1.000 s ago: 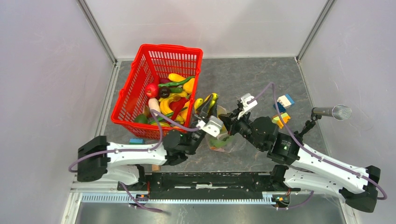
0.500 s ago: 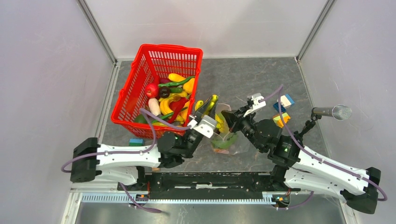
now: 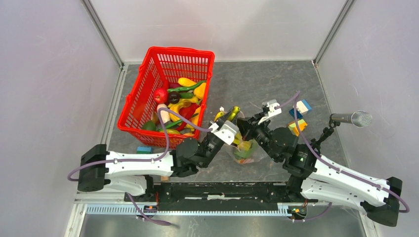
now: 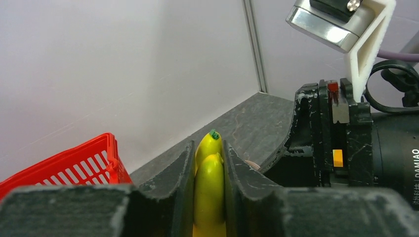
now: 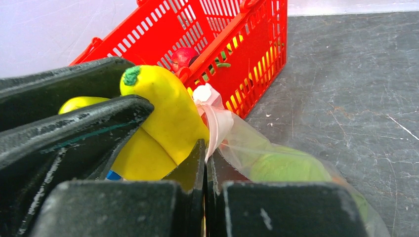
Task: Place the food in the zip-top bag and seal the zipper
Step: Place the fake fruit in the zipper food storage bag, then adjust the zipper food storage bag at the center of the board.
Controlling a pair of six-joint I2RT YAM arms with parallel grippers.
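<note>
My left gripper (image 3: 230,120) is shut on yellow toy bananas (image 4: 209,183) and holds them at the mouth of the clear zip-top bag (image 3: 245,150). In the right wrist view the bananas (image 5: 163,118) sit right beside the bag's pink strip (image 5: 213,121). My right gripper (image 3: 247,129) is shut on that mouth edge, its jaws pressed together on the plastic (image 5: 206,165). The bag (image 5: 286,165) holds a green cabbage-like ball (image 5: 289,170) and orange and red pieces (image 3: 243,157). More food fills the red basket.
The red mesh basket (image 3: 148,79) stands at the back left with several toy fruits in it. Small building blocks (image 3: 299,116) lie at the right, a blue block (image 3: 144,149) by the basket. A microphone (image 3: 352,118) juts in from the right wall.
My left gripper has carried the bananas slightly right at the bag's mouth. The right gripper kept hold of the bag edge, and the bag shifted slightly right.
</note>
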